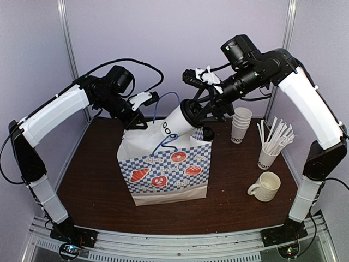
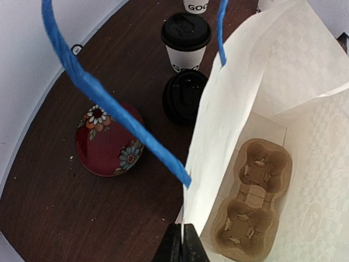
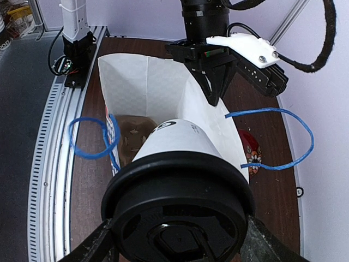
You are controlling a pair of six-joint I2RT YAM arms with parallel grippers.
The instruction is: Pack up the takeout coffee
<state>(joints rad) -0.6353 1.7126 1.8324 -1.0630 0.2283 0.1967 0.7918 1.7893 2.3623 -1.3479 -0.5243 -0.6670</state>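
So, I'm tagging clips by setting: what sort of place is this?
Probably a robot test booth staged as a coffee counter: plain panel walls, a pastry-print paper bag, lidded takeout cups.

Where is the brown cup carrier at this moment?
Left wrist view, lower right: the brown cup carrier lies on the floor of the open paper bag, both wells empty.
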